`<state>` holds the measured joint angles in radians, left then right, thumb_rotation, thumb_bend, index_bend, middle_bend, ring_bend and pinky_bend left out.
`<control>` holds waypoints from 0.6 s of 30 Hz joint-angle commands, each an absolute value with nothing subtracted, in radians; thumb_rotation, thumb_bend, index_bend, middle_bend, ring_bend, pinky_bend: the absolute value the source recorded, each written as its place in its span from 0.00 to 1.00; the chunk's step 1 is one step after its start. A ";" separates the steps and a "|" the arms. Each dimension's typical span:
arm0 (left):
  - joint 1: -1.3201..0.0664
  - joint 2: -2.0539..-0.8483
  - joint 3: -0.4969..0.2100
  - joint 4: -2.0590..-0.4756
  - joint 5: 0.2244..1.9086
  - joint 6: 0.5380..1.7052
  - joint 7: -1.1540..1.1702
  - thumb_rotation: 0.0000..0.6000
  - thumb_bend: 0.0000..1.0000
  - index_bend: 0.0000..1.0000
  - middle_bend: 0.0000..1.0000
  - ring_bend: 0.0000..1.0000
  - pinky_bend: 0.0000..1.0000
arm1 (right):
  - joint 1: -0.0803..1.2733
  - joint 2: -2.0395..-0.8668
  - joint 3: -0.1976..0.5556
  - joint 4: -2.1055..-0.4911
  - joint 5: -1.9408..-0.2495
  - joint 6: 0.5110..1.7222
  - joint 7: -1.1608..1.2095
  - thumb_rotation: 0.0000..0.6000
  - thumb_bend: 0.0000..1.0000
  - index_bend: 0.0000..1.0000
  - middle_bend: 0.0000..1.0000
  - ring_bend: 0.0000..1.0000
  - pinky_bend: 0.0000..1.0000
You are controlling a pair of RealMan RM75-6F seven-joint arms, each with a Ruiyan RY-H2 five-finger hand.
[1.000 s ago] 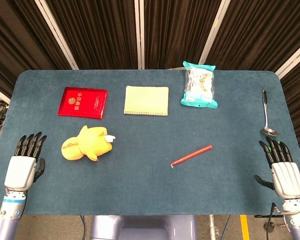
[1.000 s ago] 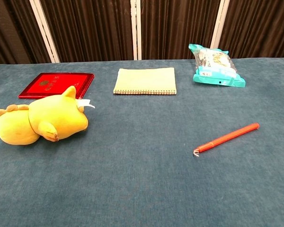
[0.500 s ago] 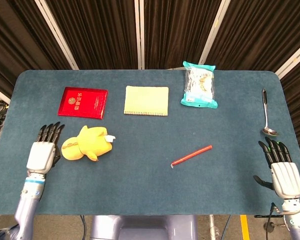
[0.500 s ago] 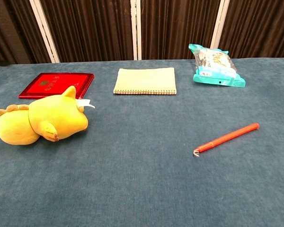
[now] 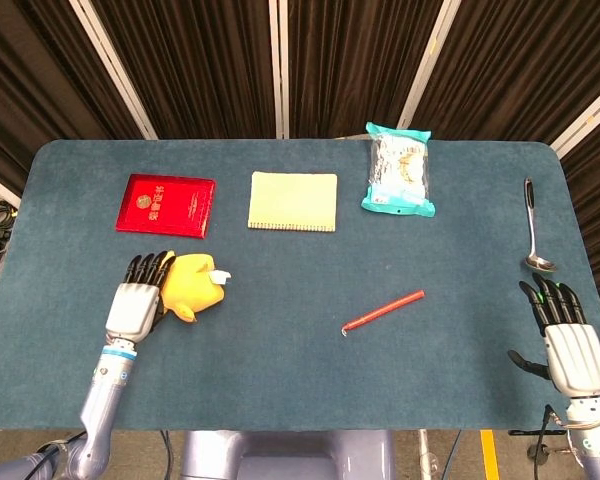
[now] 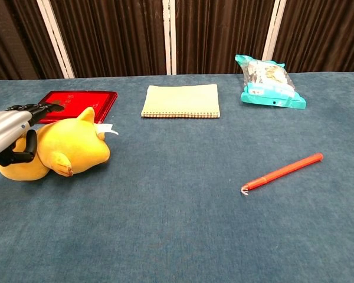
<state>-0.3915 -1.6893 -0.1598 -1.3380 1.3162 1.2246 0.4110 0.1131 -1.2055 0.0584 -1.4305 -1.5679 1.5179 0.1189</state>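
A yellow plush toy [image 5: 194, 284] lies on its side on the left of the blue table [image 5: 280, 380]. My left hand [image 5: 138, 300] hovers over the toy's rear end and hides it in the head view. In the chest view the left hand [image 6: 9, 127] has its fingers stretched flat above the plush toy [image 6: 71, 147], with the thumb hanging down beside the toy's back; no grip shows. My right hand [image 5: 565, 335] hovers open near the table's front right corner, just below a metal ladle [image 5: 532, 225], holding nothing.
A red booklet [image 5: 166, 205] lies behind the plush. A pale yellow notebook [image 5: 293, 201] sits at the middle back, with a teal snack bag [image 5: 399, 170] to its right. A red pen [image 5: 383, 311] lies right of centre.
My left hand has moved right and forward from the table's left edge until it covers the plush's rear end. The right hand and the other objects have stayed put.
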 commanded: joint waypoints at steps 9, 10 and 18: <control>-0.453 -1.833 -0.157 -1.151 1.300 1.183 0.448 1.00 1.00 0.00 0.00 0.00 0.00 | 0.114 -1.203 0.059 -1.431 -1.565 1.513 0.125 1.00 0.08 0.02 0.00 0.00 0.00; -0.459 -1.847 -0.158 -1.133 1.299 1.179 0.453 1.00 1.00 0.00 0.00 0.00 0.00 | 0.114 -1.204 0.059 -1.431 -1.565 1.512 0.124 1.00 0.08 0.02 0.00 0.00 0.00; -0.504 -1.900 -0.137 -1.095 1.352 1.181 0.464 1.00 1.00 0.00 0.00 0.00 0.00 | 0.117 -1.207 0.058 -1.429 -1.563 1.504 0.119 1.00 0.08 0.02 0.00 0.00 0.00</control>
<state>-0.4961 -1.8941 -0.1444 -1.0936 1.3361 1.1718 0.4622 0.1171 -1.2071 0.0578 -1.4293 -1.5628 1.5041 0.1188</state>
